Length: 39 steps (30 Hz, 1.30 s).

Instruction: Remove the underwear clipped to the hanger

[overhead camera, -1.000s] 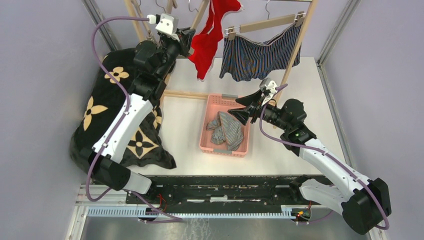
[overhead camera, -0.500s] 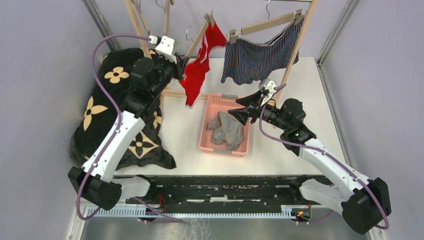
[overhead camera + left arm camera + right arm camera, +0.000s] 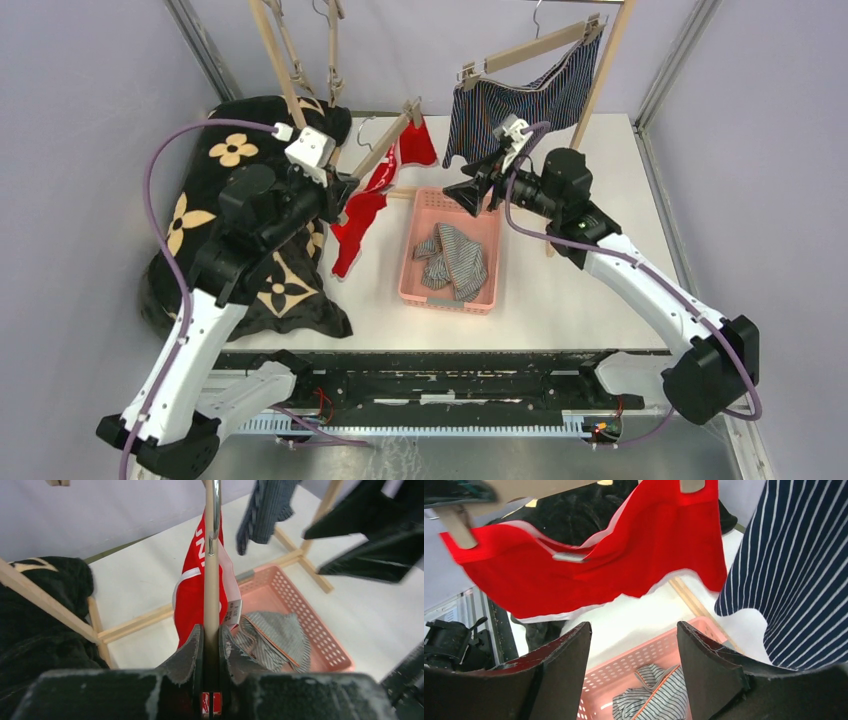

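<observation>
White table (image 3: 560, 290), from above: striped briefs (image 3: 455, 262) lie in the basket (image 3: 410, 280), red briefs (image 3: 352, 230) and boxers (image 3: 520, 100) hang clipped. Left wrist: left gripper (image 3: 211, 630) clamps the red briefs' hanger (image 3: 212, 595). Right wrist: right gripper (image 3: 633, 627) gapes just beside them.

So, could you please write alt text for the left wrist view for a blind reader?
The left gripper is shut on a wooden hanger carrying red briefs. Behind them, a pink basket on the white table holds grey-and-white striped briefs.
</observation>
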Available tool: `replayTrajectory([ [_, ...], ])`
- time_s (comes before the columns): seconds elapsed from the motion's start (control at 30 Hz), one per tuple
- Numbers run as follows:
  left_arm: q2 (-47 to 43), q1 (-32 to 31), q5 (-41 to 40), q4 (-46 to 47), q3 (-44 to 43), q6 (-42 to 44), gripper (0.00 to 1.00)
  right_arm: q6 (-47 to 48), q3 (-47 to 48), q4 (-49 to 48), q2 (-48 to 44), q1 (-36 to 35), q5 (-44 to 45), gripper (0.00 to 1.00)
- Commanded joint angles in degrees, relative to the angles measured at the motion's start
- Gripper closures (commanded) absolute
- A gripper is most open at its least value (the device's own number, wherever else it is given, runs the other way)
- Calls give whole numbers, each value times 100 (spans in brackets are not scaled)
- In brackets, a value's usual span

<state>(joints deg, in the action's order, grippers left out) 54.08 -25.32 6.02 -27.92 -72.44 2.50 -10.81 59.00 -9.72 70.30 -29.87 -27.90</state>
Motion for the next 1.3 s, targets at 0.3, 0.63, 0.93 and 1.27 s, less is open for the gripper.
replayTrajectory([
  [0.3,-1158,-50,1966,-739,347,-294,97,-63,1535,70,284,871,-1998,26],
  [0.63,-1662,-52,2631,647,1267,-410,97,-2340,2015,-2373,869,1453,-4621,25],
  [0.93,-1731,-52,3027,2058,1730,-886,97,-3971,1782,-4284,1197,1449,-4699,25],
  [1.27,-1550,-43,3090,2308,1671,-1005,97,-3347,1502,-3669,928,1399,-4562,24],
])
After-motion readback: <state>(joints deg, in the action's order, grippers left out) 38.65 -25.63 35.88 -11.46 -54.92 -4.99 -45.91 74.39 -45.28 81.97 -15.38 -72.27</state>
